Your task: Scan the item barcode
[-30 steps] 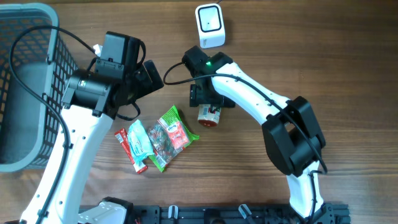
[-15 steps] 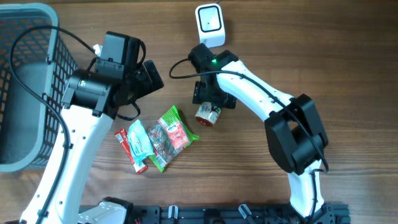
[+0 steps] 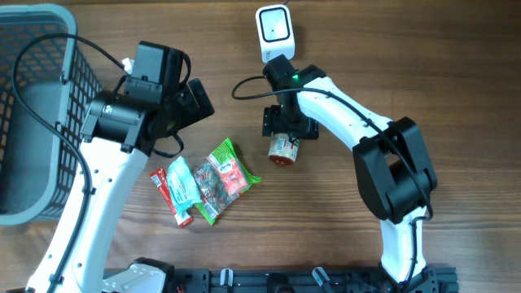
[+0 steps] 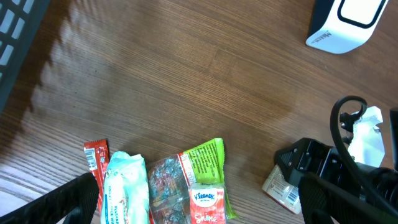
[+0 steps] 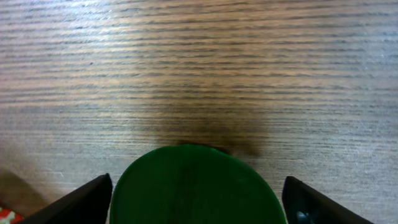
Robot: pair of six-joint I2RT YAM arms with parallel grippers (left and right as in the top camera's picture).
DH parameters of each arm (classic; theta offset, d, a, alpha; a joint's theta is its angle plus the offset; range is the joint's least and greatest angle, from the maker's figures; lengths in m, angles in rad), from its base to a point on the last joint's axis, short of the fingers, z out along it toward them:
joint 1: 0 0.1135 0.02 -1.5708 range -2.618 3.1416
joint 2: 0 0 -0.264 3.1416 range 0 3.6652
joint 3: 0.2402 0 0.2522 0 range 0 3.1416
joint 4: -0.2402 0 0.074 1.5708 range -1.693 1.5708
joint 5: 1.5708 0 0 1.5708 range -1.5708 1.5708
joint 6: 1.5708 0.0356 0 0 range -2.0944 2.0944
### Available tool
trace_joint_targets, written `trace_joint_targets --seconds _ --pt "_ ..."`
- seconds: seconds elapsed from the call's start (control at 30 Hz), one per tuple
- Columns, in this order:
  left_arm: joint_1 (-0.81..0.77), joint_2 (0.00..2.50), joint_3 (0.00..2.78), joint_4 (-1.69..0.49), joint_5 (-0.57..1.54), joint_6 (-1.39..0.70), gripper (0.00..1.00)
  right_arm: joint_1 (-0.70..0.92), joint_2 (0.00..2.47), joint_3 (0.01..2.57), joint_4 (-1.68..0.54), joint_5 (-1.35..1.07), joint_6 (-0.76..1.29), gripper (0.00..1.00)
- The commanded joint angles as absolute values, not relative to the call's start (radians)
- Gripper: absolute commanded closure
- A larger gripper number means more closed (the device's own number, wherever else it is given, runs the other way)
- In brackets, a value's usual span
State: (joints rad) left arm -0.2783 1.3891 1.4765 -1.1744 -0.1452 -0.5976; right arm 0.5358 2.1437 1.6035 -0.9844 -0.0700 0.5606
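The item is a small round jar (image 3: 283,149) with a green lid (image 5: 198,186), a white label and a red base. It hangs tilted just below the white barcode scanner (image 3: 275,34), and my right gripper (image 3: 287,128) is shut on it. In the right wrist view the lid fills the gap between both fingers (image 5: 87,200). The left wrist view shows the jar's label with a barcode (image 4: 281,186) beside the right arm. My left gripper (image 3: 195,102) hovers open to the left, with nothing between its fingers (image 4: 74,200).
Several snack and tissue packets (image 3: 207,181) lie fanned out on the wooden table below the left gripper. A grey plastic basket (image 3: 49,24) stands at the far left edge. The scanner's cable runs off the top edge.
The right gripper has carried the jar a little to the right. The left arm and the packets have not moved.
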Motion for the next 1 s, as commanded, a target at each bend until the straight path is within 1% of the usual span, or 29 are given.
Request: trace_joint_targets --seconds 0.0,0.03,0.07,0.1,0.13,0.17,0.3,0.43,0.6,0.7,0.77,0.83,0.87,0.93,0.97 --pt "-0.276 1.390 1.483 -1.175 -0.150 -0.610 0.00 0.542 2.155 1.622 -0.981 -0.080 0.515 0.11" --pt "-0.276 1.390 1.483 -1.175 -0.150 -0.610 0.00 0.540 2.155 1.622 -0.981 -0.068 0.515 0.14" --pt "-0.276 1.390 1.483 -1.175 -0.150 -0.610 0.00 0.539 2.155 1.624 -0.979 -0.068 0.514 0.20" --pt "-0.276 1.390 1.483 -1.175 -0.150 -0.610 0.00 0.539 2.154 1.630 -0.979 -0.068 0.496 0.33" --pt "-0.276 1.390 1.483 -1.175 -0.150 -0.611 0.00 0.539 2.150 1.644 -0.984 -0.060 0.496 0.37" --pt "-0.276 1.390 1.483 -1.175 -0.150 -0.611 0.00 0.539 2.144 1.656 -0.986 -0.058 0.493 0.39" --pt "-0.276 1.390 1.483 -1.175 -0.150 -0.610 0.00 0.539 2.044 1.668 -0.997 -0.054 0.470 0.38" --pt "-0.276 1.390 1.483 -1.175 -0.150 -0.611 0.00 0.539 1.888 1.668 -1.007 -0.036 0.418 0.38" --pt "-0.276 1.390 1.483 -1.175 -0.150 -0.610 0.00 0.539 1.635 1.638 -1.037 0.103 0.397 0.38" --pt "-0.276 1.390 1.483 -1.175 -0.150 -0.611 0.00 0.539 1.473 1.544 -1.023 0.190 0.389 0.38" --pt "-0.276 1.390 1.483 -1.175 -0.150 -0.611 0.00 0.540 1.361 1.391 -0.892 0.247 0.363 0.38" --pt "-0.276 1.390 1.483 -1.175 -0.150 -0.611 0.00 0.540 1.269 1.170 -0.661 0.252 0.304 0.38" --pt "-0.276 1.390 1.483 -1.175 -0.150 -0.611 0.00 0.540 1.256 1.112 -0.597 0.268 0.300 0.39" --pt "-0.276 1.390 1.483 -1.175 -0.150 -0.610 0.00 0.545 1.256 0.896 -0.326 0.370 0.287 0.40" --pt "-0.276 1.390 1.483 -1.175 -0.150 -0.611 0.00 0.545 1.275 0.808 -0.202 0.410 0.277 0.42"
